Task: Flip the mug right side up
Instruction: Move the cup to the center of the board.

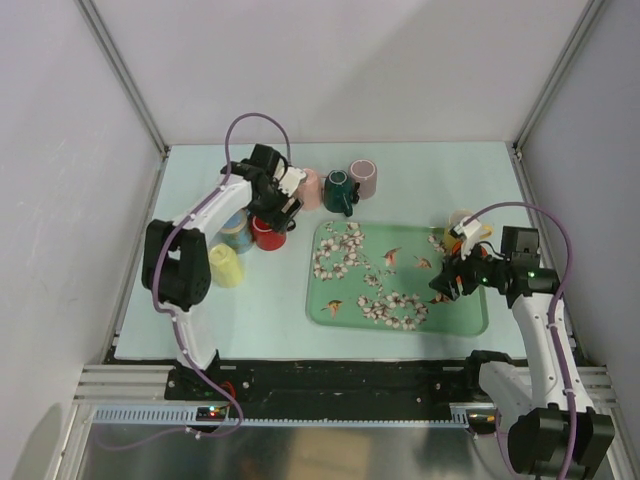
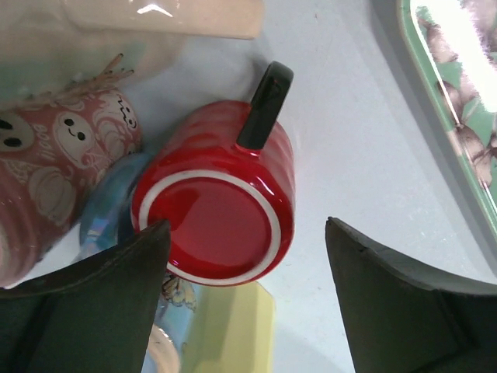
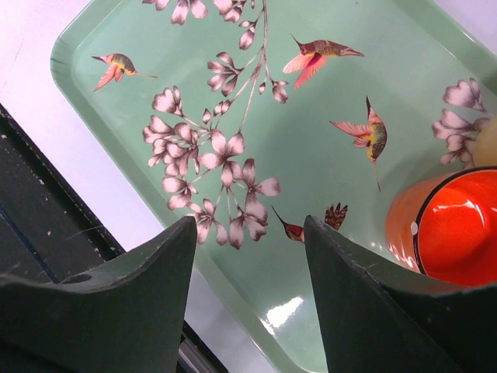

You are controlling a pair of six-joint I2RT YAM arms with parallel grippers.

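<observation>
A red mug (image 2: pixel 210 225) with a black handle (image 2: pixel 264 105) stands upside down on the table, its white-ringed base facing up. It also shows in the top view (image 1: pixel 268 234), among other mugs at the back left. My left gripper (image 2: pixel 247 225) is open and hovers just above it, with one finger (image 2: pixel 116 295) over the mug's left edge and the other well off to its right. In the top view the left gripper (image 1: pixel 277 197) is above the mug group. My right gripper (image 3: pixel 250 221) is open and empty over the floral tray (image 3: pixel 295 148), beside an orange mug (image 3: pixel 454 225).
Around the red mug are a pink patterned mug (image 2: pixel 54 171), a blue mug (image 2: pixel 105 221) and a pale yellow mug (image 2: pixel 233 326). A pink mug (image 1: pixel 310 187), a dark green mug (image 1: pixel 340 192) and a mauve mug (image 1: pixel 363 178) stand behind. The tray (image 1: pixel 340 305) lies right of centre.
</observation>
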